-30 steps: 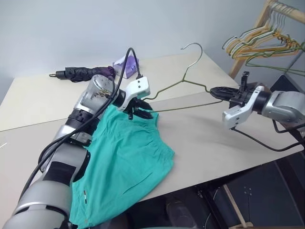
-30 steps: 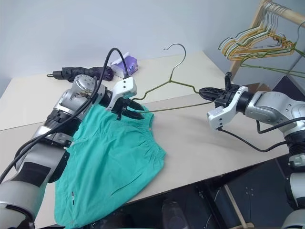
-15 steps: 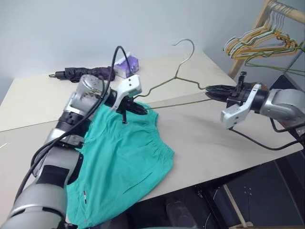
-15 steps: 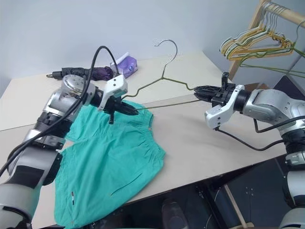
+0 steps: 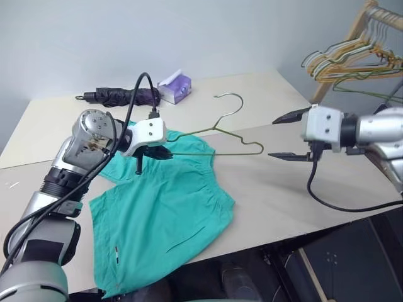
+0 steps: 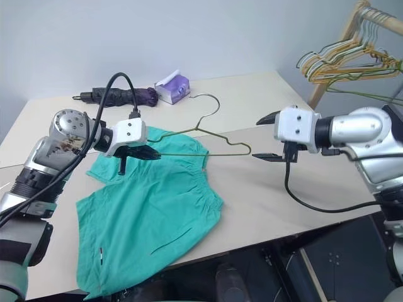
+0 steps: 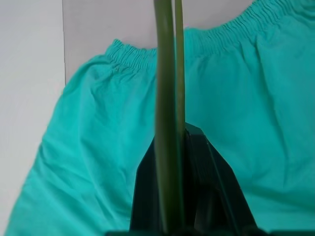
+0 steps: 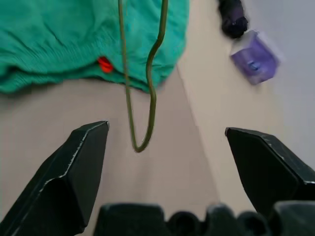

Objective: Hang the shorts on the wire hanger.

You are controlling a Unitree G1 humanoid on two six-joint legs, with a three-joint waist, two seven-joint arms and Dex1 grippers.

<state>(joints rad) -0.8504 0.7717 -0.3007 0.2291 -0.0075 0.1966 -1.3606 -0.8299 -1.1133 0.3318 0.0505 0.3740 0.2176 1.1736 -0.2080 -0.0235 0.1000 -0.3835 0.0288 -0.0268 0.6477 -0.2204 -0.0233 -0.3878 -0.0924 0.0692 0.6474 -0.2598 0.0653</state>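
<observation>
The teal-green shorts (image 5: 164, 207) lie flat on the beige table (image 5: 283, 189), waistband toward the right. The thin olive wire hanger (image 5: 261, 149) hangs level just above the waistband, hook pointing away from me. My left gripper (image 5: 162, 153) is shut on the hanger's left corner; in the left wrist view the two wires (image 7: 166, 98) run out from between its black fingers (image 7: 202, 196) over the shorts. My right gripper (image 5: 272, 137) stands wide open just beyond the hanger's right corner (image 8: 142, 146), which hangs free just short of its fingertips without touching them.
A folded dark umbrella (image 5: 123, 95) and a purple tissue box (image 5: 176, 88) lie at the table's far side. A wooden rack (image 5: 362, 19) with a bunch of yellow and green hangers (image 5: 352, 60) stands at the far right. A black cable (image 5: 340, 204) hangs under my right gripper.
My right gripper has opened, rolled over and let go of the hanger's right corner. My left gripper has shut on the left corner and carried the hanger to the left.
</observation>
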